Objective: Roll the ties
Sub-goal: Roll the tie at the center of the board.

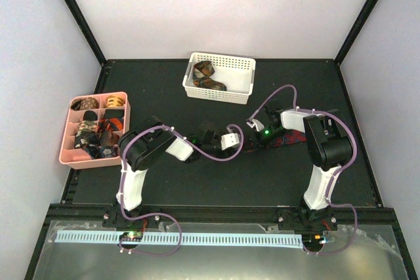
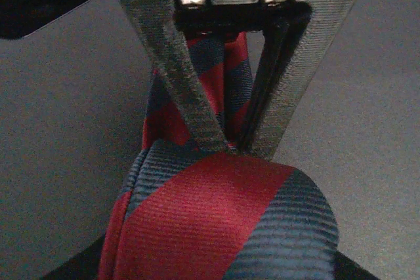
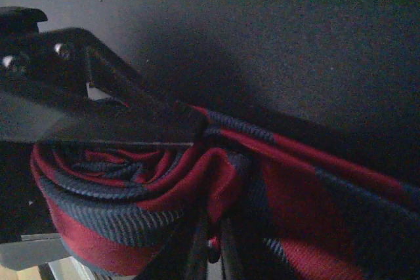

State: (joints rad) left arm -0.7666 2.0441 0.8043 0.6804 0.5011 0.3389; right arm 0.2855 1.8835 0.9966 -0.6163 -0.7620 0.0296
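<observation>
We find the tie (image 1: pixel 292 138) mid-table (image 1: pixel 197 181), with bare mat on its near side. The white basket (image 1: pixel 241 93) behind and the pink tray (image 1: pixel 65 149) at the left edge are well apart from it. Its long axis runs left-right, with the coiled end on the left. The left gripper (image 2: pixel 231 150) is clamped on the coil. The right gripper (image 3: pixel 207 185) appears clamped on the strip, next to the coil.

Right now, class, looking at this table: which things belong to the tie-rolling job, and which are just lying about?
Belong to the job:
- striped tie, red and navy, partly coiled
- left gripper and right gripper, both clamped on it
- rolled ties in the pink tray
- more ties in the white basket

Just lying about:
- white slotted strip at the near edge
</observation>
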